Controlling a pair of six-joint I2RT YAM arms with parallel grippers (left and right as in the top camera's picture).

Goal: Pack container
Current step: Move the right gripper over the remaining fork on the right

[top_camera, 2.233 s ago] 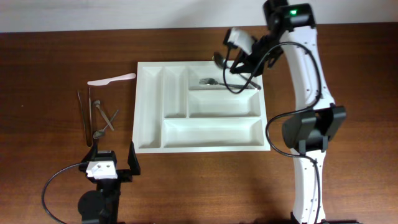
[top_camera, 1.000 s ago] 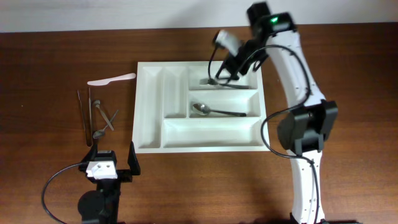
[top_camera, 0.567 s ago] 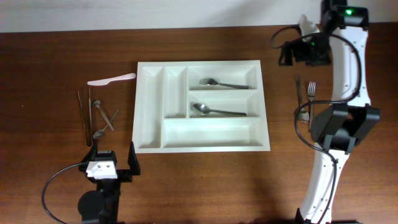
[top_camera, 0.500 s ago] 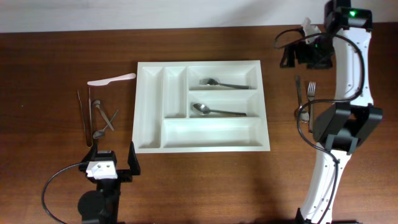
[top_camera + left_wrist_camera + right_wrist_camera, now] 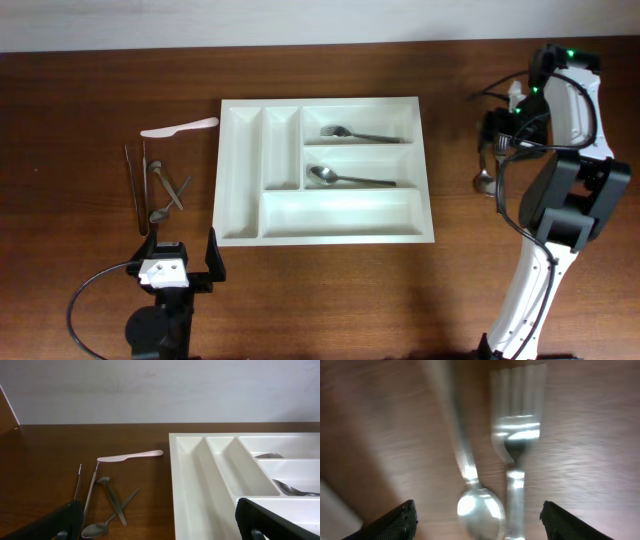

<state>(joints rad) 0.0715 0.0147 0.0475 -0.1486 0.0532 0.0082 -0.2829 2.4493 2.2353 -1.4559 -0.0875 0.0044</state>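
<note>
The large white rectangular plastic cutlery tray (image 5: 340,213) lies flat in the middle of the brown wooden table (image 5: 80,300). Its long axis runs from 9 to 3 o'clock, square to the table edge. The two narrow slots are at its 9 o'clock end and the three long compartments stretch towards 3 o'clock. A metal fork (image 5: 352,133) lies in the top long compartment and a metal spoon (image 5: 345,178) in the middle one; the bottom one is bare. Out at 3 o'clock, well apart from the tray, the right gripper (image 5: 480,517) hangs low over a loose steel fork (image 5: 517,460) and a loose steel spoon (image 5: 475,505) lying just beside each other. Its jaws are spread wide and grip nothing. That closeness is the worry, I'd say: closing here could catch both pieces, or pinch one and knock the other askew. The wrist view is too smeared to judge the aim. A handle carried crooked could also catch on a divider. At 7 o'clock the left gripper (image 5: 182,255) sits fully spread and empty, near a pale plastic knife (image 5: 180,126) and a cluster of thin metal utensils (image 5: 150,180) at 9 o'clock.
</note>
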